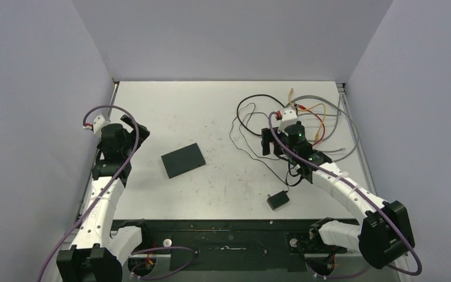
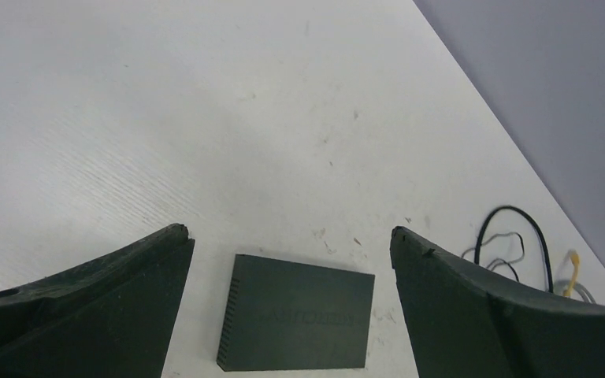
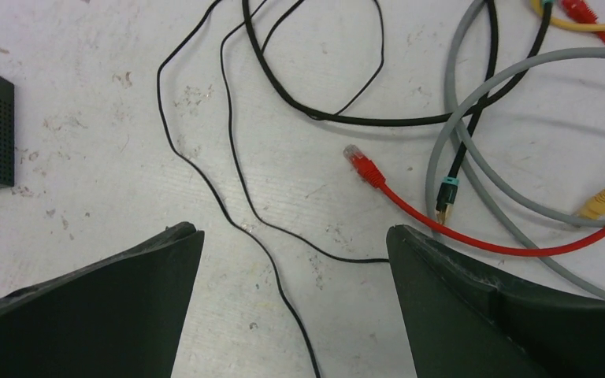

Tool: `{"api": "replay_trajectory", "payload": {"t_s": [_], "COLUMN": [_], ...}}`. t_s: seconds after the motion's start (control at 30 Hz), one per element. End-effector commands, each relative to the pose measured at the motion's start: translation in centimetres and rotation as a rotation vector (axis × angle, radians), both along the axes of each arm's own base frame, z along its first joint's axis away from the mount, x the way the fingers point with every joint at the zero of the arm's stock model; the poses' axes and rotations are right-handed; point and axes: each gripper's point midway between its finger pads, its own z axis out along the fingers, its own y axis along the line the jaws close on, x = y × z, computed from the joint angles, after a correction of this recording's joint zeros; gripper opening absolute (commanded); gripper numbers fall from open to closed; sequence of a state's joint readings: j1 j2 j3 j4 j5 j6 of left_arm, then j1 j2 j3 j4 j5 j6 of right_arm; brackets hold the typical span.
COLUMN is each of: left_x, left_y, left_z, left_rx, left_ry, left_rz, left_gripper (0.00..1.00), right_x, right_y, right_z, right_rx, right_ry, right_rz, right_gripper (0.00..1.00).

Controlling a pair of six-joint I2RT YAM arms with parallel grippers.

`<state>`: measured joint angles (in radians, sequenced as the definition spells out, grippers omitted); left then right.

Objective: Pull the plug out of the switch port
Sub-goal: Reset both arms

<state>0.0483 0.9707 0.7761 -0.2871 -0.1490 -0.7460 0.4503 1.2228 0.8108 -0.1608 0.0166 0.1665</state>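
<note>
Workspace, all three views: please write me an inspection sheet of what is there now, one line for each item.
Surface: white table, scuffed, with small marks.
Job's things: switch lies flat, no cable seen in it; red plug lies loose on the table.
Clutter: small black adapter near the front edge.
Grippers: left gripper open, apart from the switch; right gripper open, holding nothing.
Cables: cable tangle of red, yellow, grey and black at the far right.
Surroundings: plain grey walls on three sides.
</note>
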Motion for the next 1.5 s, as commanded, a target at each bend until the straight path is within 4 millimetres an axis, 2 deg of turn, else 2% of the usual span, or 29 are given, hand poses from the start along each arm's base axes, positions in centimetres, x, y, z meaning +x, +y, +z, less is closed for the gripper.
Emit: {"api": "replay_trajectory", "payload": {"t_s": [0.0, 0.13, 0.27, 0.33, 0.53, 0.63, 0.77, 0.87, 0.93, 1.03, 1.13, 1.17, 1.23, 1.27, 1.3, 1.33, 1.37, 1.43, 1.47], "left_x": [-1.2, -2.2, -1.8, -1.5, -1.5, -1.2, -1.1, -0.8, -0.1, 1.7, 2.9, 3.1, 3.8, 4.1, 4.3, 4.2, 4.2, 4.1, 4.0], "left_y": [4.3, 5.5, 5.3, 5.4, 6.3, 6.2, 5.2, 6.4, 6.6, 5.4, 4.4, 3.9, 1.3, 0.6, 0.4, 0.3, 0.4, 0.6, 0.6], "left_z": [0.5, -1.1, -2.3, -2.2, -5.4, -6.5, -6.7, -7.6, -7.5, -8.0, -8.6, -8.7, -9.7, -10.0, -9.7, -10.3, -10.0, -10.1, -10.1], "left_rx": [0.098, 0.161, 0.238, 0.295, 0.507, 0.512, 0.555, 0.553, 0.557, 0.555, 0.547, 0.567, 0.611, 0.646, 0.659, 0.634, 0.633, 0.645, 0.634], "left_ry": [-0.041, -0.029, -0.081, -0.127, -0.058, -0.099, -0.246, -0.216, -0.218, -0.185, -0.221, -0.229, -0.215, -0.225, -0.24, -0.203, -0.221, -0.218, -0.212], "left_rz": [0.22, 0.265, 0.198, 0.175, 0.09, 0.089, 0.046, 0.113, 0.127, 0.032, -0.006, -0.023, -0.131, -0.161, -0.162, -0.172, -0.163, -0.151, -0.152], "left_gripper": [0.96, 0.96, 0.96, 0.96, 0.96, 0.96, 0.96, 0.96, 0.96, 0.96, 0.96, 0.96, 0.96, 0.96, 0.96, 0.96, 0.96, 0.96, 0.96], "right_x": [2.0, 1.6, 1.4, 1.4, 1.2, 1.0, 0.0, -0.6, -0.4, 0.2, 1.7, 2.1, 2.7, 2.9, 2.9, 2.6, 3.0, 3.2, 3.3], "right_y": [-1.9, -3.9, -5.6, -6.5, -10.9, -13.1, -16.4, -18.2, -19.6, -19.8, -19.7, -19.6, -19.2, -18.7, -18.6, -18.6, -18.6, -18.4, -18.4], "right_z": [4.8, 4.0, 2.2, 1.9, 1.3, 0.1, -2.0, -3.5, -4.4, -5.0, -4.6, -5.8, -6.2, -6.5, -6.8, -7.3, -6.7, -7.5, -7.3], "right_rx": [0.07, 0.091, 0.095, 0.088, 0.029, -0.047, -0.134, -0.154, -0.135, -0.114, -0.052, -0.047, -0.046, -0.048, -0.05, -0.05, -0.046, -0.063, -0.063], "right_ry": [-0.316, -0.381, -0.365, -0.371, -0.412, -0.382, -0.348, -0.381, -0.381, -0.432, -0.494, -0.467, -0.472, -0.453, -0.457, -0.464, -0.496, -0.445, -0.46], "right_rz": [-0.113, -0.221, -0.315, -0.349, -0.509, -0.57, -0.658, -0.697, -0.769, -0.766, -0.756, -0.746, -0.7, -0.669, -0.654, -0.655, -0.652, -0.637, -0.637], "right_gripper": [0.9, 0.9, 0.9, 0.9, 0.9, 0.9, 0.9, 0.9, 0.9, 0.9, 0.9, 0.9, 0.9, 0.9, 0.9, 0.9, 0.9, 0.9, 0.9]}}
